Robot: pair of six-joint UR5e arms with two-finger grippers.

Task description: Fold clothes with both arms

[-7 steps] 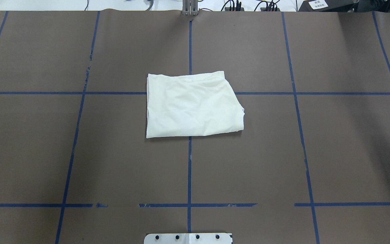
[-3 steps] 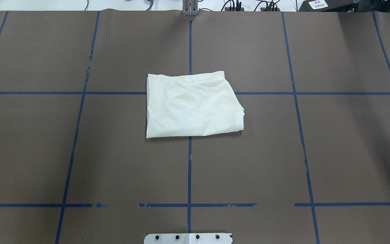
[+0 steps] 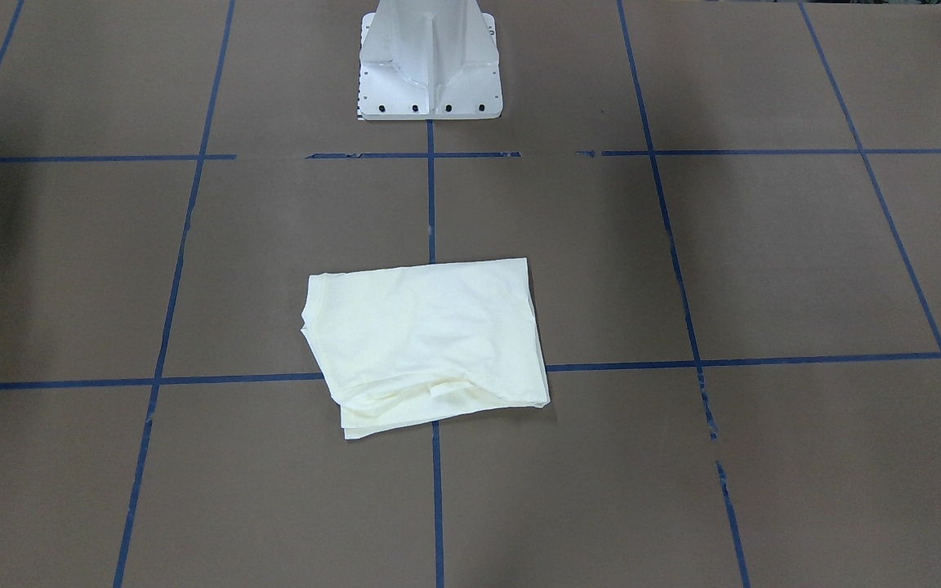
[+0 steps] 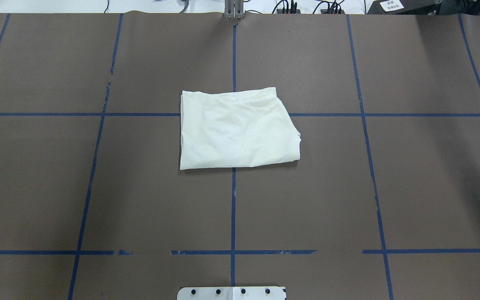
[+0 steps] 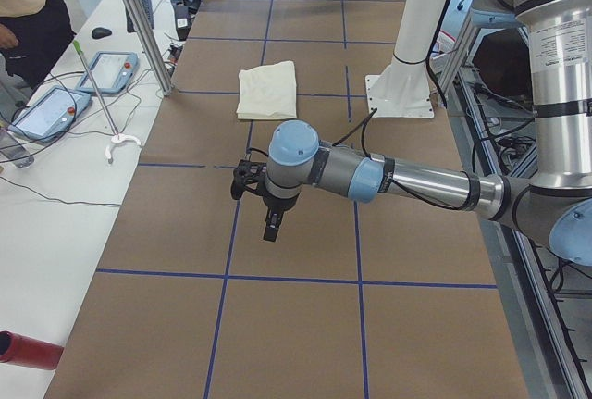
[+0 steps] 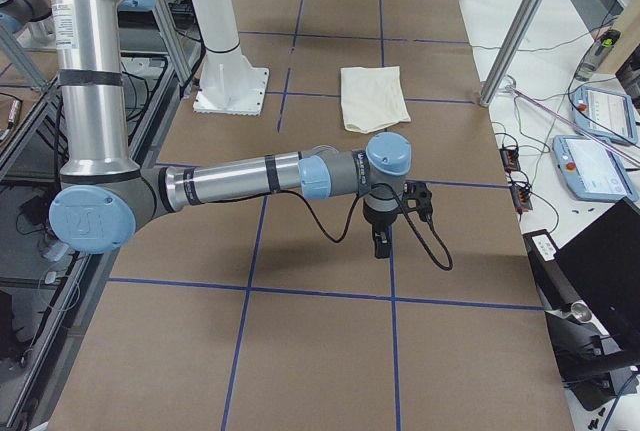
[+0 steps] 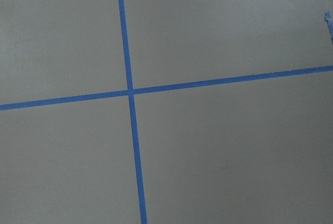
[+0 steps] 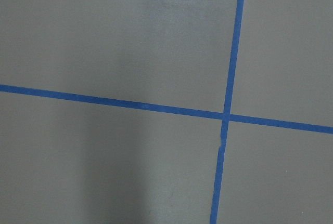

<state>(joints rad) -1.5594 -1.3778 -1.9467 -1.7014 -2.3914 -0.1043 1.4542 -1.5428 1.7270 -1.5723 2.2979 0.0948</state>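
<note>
Lying folded into a flat, oblong packet, the cream T-shirt (image 4: 238, 129) shows only plain pale cloth with soft wrinkles and a stitched hem on one side. It rests on the brown table (image 4: 140, 200) between the left gripper (image 5: 270, 229) and the right gripper (image 6: 381, 244), well apart from both. Each gripper hangs pointing down over the blue tape lines (image 7: 130, 91); whether its fingers are spread or closed cannot be told.

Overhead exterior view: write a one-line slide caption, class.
Folded cream T-shirt lying at the centre of the brown, blue-taped table.

Cream T-shirt (image 4: 236, 129) folded flat on table (image 4: 56, 187); left arm (image 5: 425, 181), right arm (image 6: 230, 179) outstretched, well apart.
</note>
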